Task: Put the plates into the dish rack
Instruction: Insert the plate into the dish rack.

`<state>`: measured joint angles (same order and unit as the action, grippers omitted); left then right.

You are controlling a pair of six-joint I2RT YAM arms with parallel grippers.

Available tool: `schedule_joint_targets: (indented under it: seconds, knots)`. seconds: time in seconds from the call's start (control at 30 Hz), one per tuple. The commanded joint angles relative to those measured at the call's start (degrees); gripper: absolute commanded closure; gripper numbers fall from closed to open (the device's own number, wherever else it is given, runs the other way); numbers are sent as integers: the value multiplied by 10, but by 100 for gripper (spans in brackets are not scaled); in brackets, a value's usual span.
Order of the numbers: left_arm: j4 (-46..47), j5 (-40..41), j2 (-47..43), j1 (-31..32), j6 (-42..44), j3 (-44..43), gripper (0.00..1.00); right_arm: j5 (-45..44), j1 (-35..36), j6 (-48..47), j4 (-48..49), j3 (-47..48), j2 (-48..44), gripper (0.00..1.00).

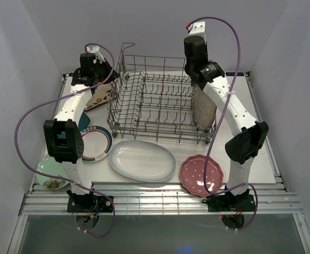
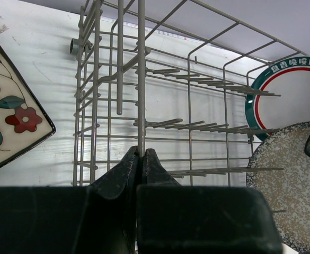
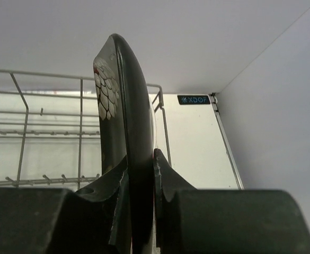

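Pinching the edge of a black plate, the right gripper has its jaws clamped on either face. The plate stands upright and edge-on to the wrist camera, its long axis running straight out from the fingers. From that grip the dish rack lies to the claw's left and lower down, with a row of tines showing low in the wrist view. Seen from overhead, this arm hangs above the rack's right end, where a speckled grey plate already stands on edge. The free slots lie to that plate's left, so I judge the coming move turns on holding the black plate parallel to it while lowering into a gap beside it. The right arm is plainly the nearer one. The left gripper sits at the rack's far left corner, tips together, seemingly nipping an upright wire. A white oval plate and a pink dotted plate lie flat in front of the rack.
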<state>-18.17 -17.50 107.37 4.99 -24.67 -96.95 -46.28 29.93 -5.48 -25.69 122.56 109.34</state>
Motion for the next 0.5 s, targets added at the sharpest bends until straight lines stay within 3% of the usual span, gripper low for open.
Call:
schedule_joint_targets:
  seconds: [0.0, 0.47]
  knots:
    - [-49, -17, -23, -1, 4, 18, 100, -16, 1, 20, 57, 0, -24, 92]
    - [-43, -16, -35, -1, 8, 32, 100, -30, -1, 12, 42, 26, 39, 92]
